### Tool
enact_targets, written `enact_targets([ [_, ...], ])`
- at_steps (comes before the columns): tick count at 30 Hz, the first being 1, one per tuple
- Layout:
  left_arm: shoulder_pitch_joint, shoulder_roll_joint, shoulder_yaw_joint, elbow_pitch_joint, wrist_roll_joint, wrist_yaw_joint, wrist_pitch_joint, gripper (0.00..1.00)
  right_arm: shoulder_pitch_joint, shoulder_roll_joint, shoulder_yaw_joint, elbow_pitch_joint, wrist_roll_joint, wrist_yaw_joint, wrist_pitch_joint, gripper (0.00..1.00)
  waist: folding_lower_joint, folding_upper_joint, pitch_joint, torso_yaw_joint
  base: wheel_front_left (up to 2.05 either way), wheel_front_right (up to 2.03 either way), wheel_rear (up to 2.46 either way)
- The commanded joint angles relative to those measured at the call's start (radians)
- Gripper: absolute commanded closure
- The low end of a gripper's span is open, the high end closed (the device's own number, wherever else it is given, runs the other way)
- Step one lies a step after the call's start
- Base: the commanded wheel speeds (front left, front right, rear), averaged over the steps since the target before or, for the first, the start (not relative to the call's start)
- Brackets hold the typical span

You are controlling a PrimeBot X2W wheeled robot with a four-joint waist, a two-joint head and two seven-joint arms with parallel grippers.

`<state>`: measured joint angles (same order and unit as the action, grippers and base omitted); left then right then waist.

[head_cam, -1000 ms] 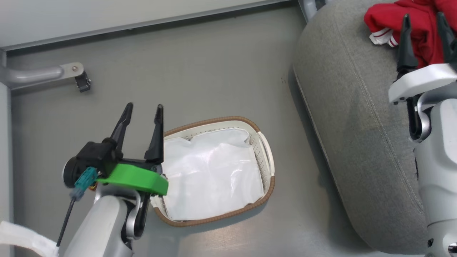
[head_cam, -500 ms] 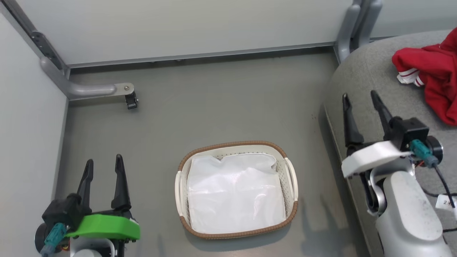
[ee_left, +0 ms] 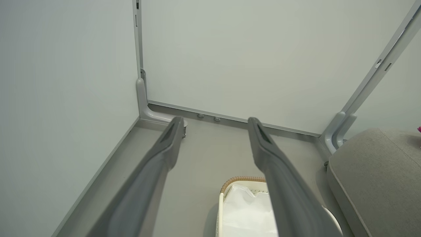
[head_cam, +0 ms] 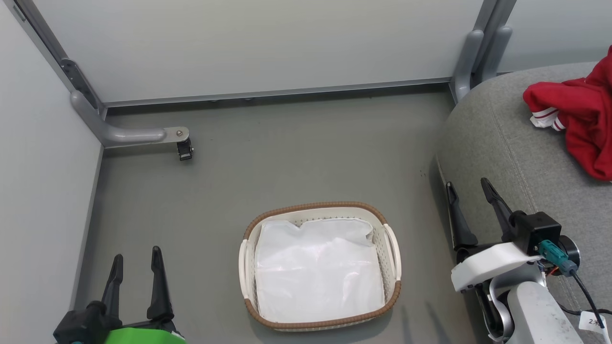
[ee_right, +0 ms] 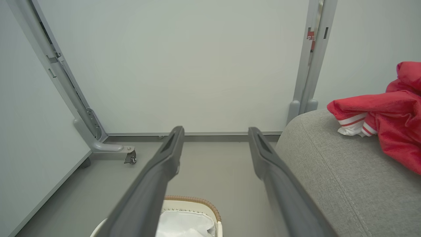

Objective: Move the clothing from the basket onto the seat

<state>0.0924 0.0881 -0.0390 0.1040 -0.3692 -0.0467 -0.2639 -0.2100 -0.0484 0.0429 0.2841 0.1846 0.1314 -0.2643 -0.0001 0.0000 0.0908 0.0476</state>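
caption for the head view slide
Red clothing on the grey seat, basket holding just its white liner, left hand and right hand open.

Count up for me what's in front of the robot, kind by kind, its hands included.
Grippers: 2, the left gripper and the right gripper, both open
Cream basket: 1
Thin white liner sheet inside it: 1
Grey seat: 1
Heap of red clothing on it: 1 (number of garments cannot be told)
Total: 6

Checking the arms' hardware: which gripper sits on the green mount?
The left gripper, lower left in the head view, has the green mount; the right gripper has a white mount.
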Motion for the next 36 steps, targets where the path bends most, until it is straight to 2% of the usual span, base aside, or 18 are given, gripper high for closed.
enact_targets([
  [1, 0.016, -0.003, 0.006, -0.001, 0.006, -0.008, -0.001, 0.0, 0.016, -0.004, -0.002, -0.002, -0.014, -0.001, 0.0, 0.0, 0.0001, 0.0, -0.004, -0.002, 0.0, 0.0, 0.0],
  [14, 0.029, -0.024, 0.018, 0.021, 0.025, -0.033, -0.001, 0.0, 0.038, -0.004, 0.021, 0.016, -0.007, -0.001, 0.0, 0.0, 0.0001, 0.0, -0.031, -0.003, 0.0, 0.0, 0.0],
  [36, 0.011, -0.032, 0.031, 0.047, 0.044, -0.047, -0.001, 0.0, 0.031, -0.004, 0.035, 0.027, 0.005, -0.001, 0.0, 0.0, 0.0001, 0.0, -0.034, 0.002, 0.0, 0.0, 0.0],
])
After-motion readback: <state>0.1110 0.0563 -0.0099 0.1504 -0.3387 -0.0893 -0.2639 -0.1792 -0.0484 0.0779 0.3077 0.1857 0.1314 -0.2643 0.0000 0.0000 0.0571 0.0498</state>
